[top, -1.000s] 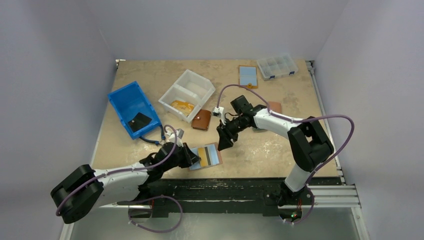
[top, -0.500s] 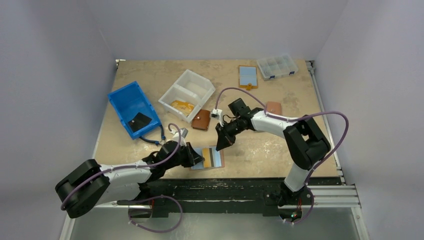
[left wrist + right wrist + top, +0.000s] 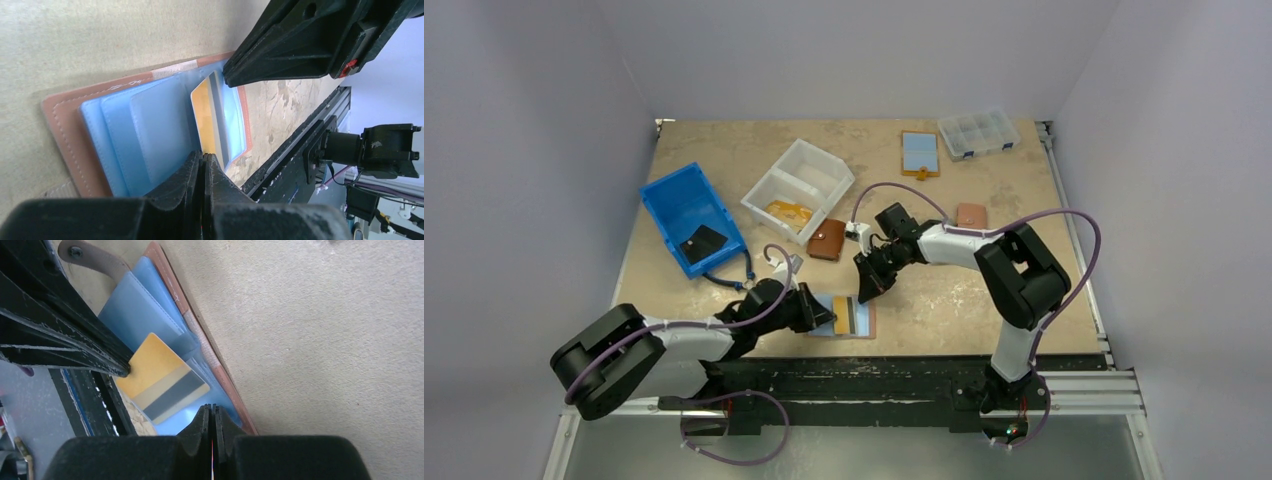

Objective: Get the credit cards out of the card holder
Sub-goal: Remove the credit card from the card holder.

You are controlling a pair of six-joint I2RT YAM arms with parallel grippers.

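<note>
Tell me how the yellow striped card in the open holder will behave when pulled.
The yellow card looks thin, flat and unbent, so it is probably stiff and light. Its smooth face may slip in a pinch. Every corner sits clear of the pockets of the card holder, so the holder should not drag along.

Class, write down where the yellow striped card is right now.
Top view: the card lies near the table's front edge, about centre, out of its pocket, on top of the open card holder, left gripper on its left, right gripper just behind.
</note>
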